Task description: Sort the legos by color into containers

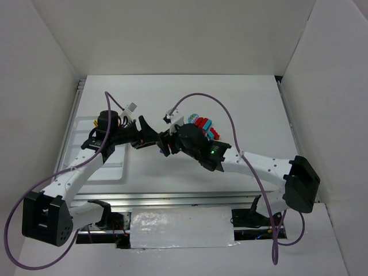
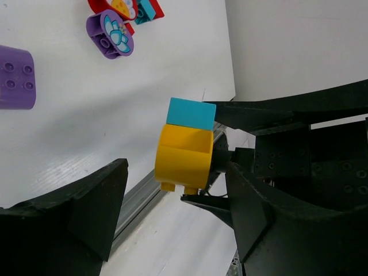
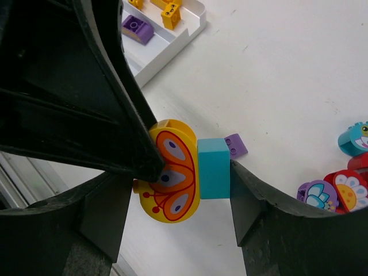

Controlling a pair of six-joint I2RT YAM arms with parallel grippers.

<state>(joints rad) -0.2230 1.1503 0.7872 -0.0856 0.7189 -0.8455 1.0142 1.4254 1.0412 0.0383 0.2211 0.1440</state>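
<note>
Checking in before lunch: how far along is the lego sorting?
Done: a purple brick and yellow bricks lie in the tray. In hand: right fingers pinch a joined yellow-teal pair, left fingers flanking it. Remaining: purple, red and teal bricks on the table.

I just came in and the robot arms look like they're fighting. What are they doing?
The right gripper holds a yellow rounded plastic brick with a butterfly print stuck to a teal square plastic brick. The left gripper, open, sits around the yellow one. Other bricks lie loose on the table; a few are in the white plastic tray.
</note>
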